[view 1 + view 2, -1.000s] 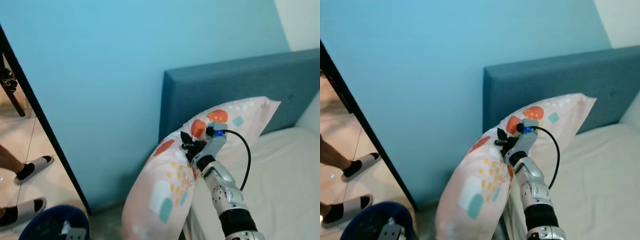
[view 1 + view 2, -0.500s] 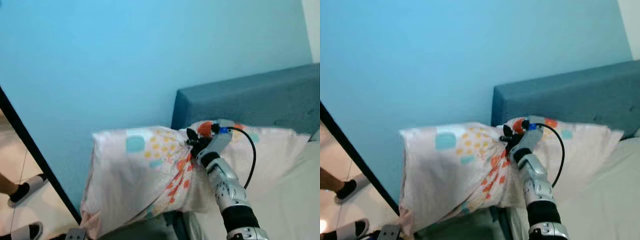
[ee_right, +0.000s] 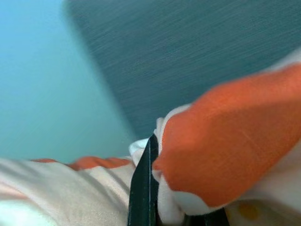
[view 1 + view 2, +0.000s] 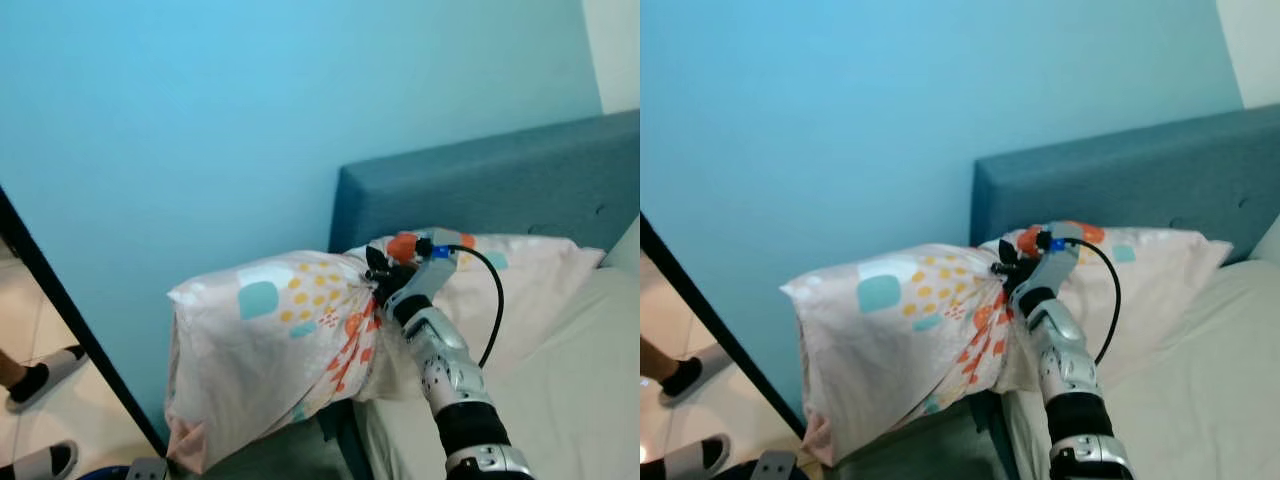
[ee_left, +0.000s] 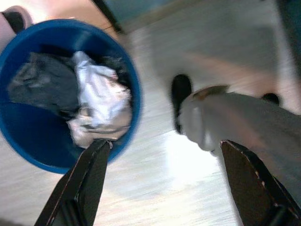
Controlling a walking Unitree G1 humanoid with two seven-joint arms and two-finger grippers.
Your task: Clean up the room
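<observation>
**Right pincer pinching a patterned pillow at the head of the bed**

Head views: The right pincer [image 4: 380, 283] is clamped on a gathered fold at the middle of the pillow [image 4: 270, 350], its fingertips buried in the cloth. The pillow hangs half off the bed [image 4: 570, 400], one end over the mattress against the blue headboard [image 4: 480, 195], the other end jutting out past the bed's corner beside the light blue wall [image 4: 200, 130]. A person's feet in sandals [image 4: 40, 375] are cut off at the left edge.

Left wrist view: The left pincer [image 5: 164, 183] is spread wide above a blurred floor. A blue bin [image 5: 61, 89] holding crumpled dark and pale material lies below; a blurred grey shape beside it cannot be identified.

Right wrist view: One black finger [image 3: 141, 188] presses into an orange patch of pillow cloth; the other is hidden.
</observation>
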